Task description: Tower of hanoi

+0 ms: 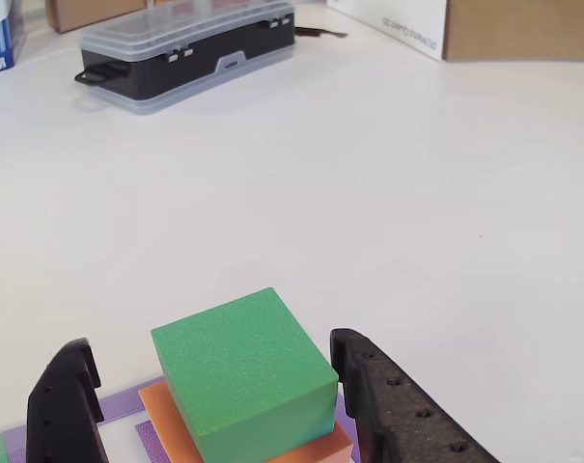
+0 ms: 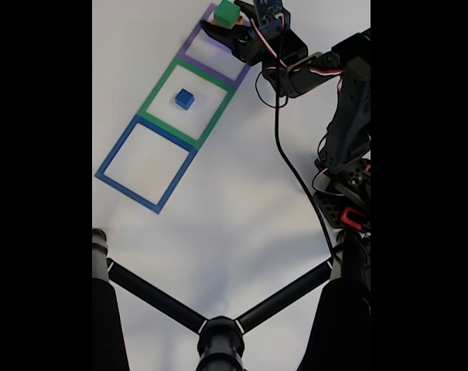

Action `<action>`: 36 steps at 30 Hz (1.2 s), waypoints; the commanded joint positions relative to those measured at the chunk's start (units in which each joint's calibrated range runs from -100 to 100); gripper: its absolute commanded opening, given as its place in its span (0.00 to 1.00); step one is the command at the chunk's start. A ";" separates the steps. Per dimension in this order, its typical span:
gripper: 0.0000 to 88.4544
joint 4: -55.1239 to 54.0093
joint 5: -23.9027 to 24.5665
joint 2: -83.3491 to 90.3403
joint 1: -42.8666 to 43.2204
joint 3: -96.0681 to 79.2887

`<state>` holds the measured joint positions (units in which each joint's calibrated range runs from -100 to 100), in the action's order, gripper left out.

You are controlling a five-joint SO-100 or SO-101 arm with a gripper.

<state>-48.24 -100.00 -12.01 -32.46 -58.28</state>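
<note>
The tower of hanoi is split. A green block (image 1: 243,371) sits on an orange block (image 1: 166,415), with the flat purple block (image 1: 150,441) peeking out beneath. My gripper (image 1: 211,354) is open and straddles the green block, one black finger (image 1: 65,405) to the left and the other on the right, close beside it. In the fixed view the green block (image 2: 227,12) sits in the purple square frame (image 2: 193,60) with my gripper (image 2: 228,18) around it. The small blue cube (image 2: 185,98) lies alone inside the green frame (image 2: 158,94).
A blue frame (image 2: 112,158) lies beyond the green one, with nothing inside. A black case with a clear lid (image 1: 185,48) and a cardboard box (image 1: 518,29) stand at the far table edge. Black stand legs (image 2: 152,295) cross the fixed view's bottom.
</note>
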 commanded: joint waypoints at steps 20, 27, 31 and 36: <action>0.11 0.04 0.00 1.83 3.52 0.26; 0.08 2.31 0.00 3.35 3.83 0.35; 0.08 6.84 0.00 7.76 4.51 -0.19; 0.08 20.60 0.00 18.98 5.89 -0.19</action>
<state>-36.76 -100.00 -3.69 -28.09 -58.88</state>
